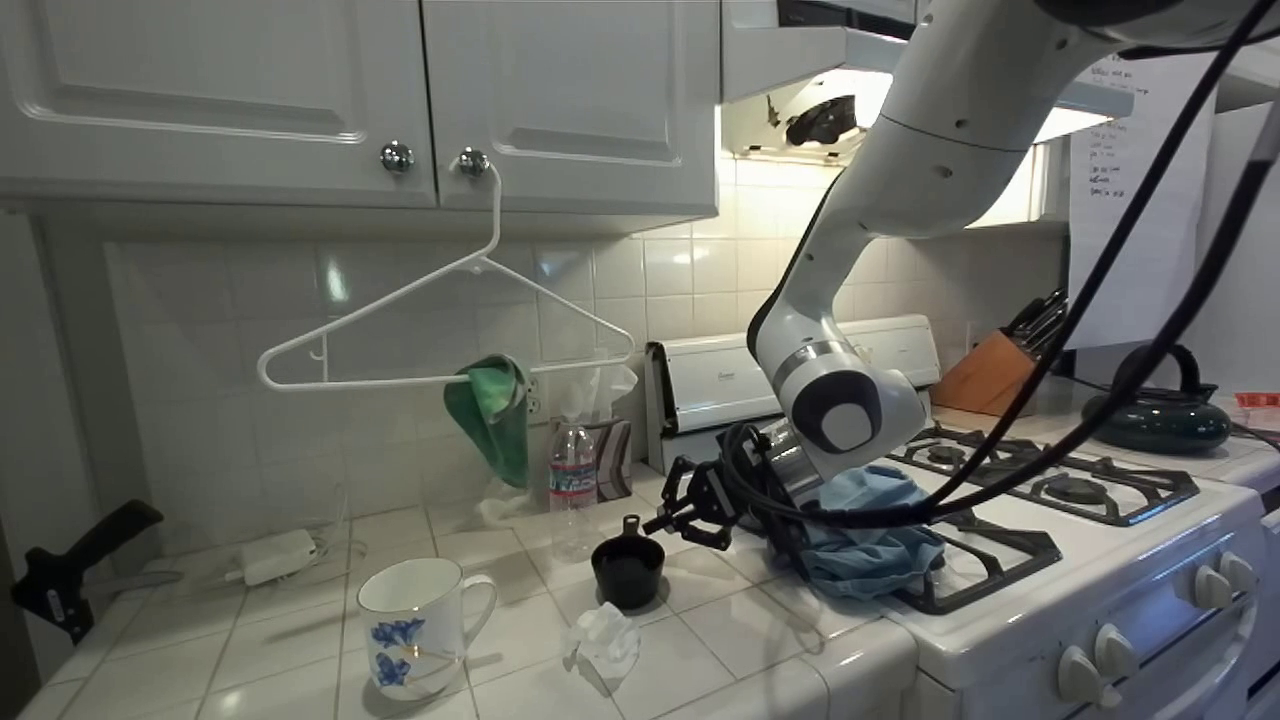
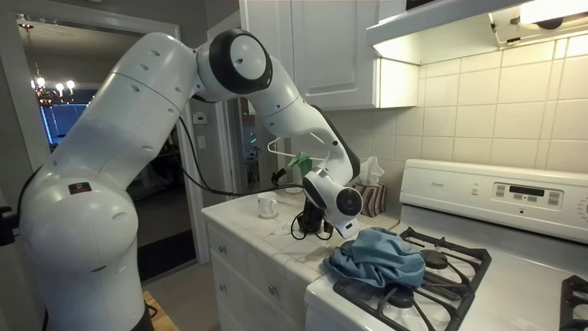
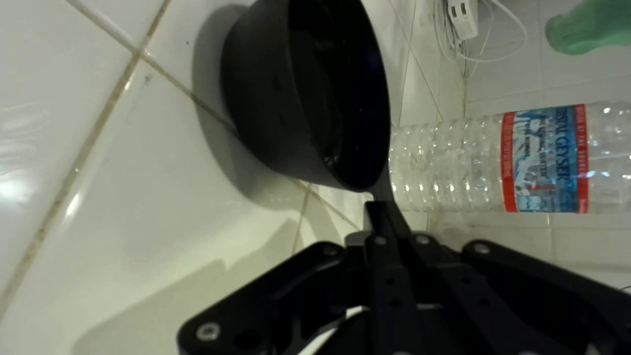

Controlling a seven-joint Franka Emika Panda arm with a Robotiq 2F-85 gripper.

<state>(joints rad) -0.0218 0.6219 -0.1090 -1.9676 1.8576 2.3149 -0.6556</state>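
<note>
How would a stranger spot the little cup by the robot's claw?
Find the white stove, then the tiled counter beside it. In an exterior view, look between the flowered mug and the robot's gripper, in front of the clear bottle. There is the cup: small, open-topped and black all over, unlike the white mug and see-through bottle.

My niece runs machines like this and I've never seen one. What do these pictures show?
The white robot arm stretches over a kitchen counter. Two pictures come from cameras outside it; the close-up is from a camera on its wrist. On the counter stand a flowered mug and a clear bottle; a blue cloth lies on the stove. The gripper is shut, right at the handle of a black cup; whether it actually grips that handle, I can't tell.
</note>
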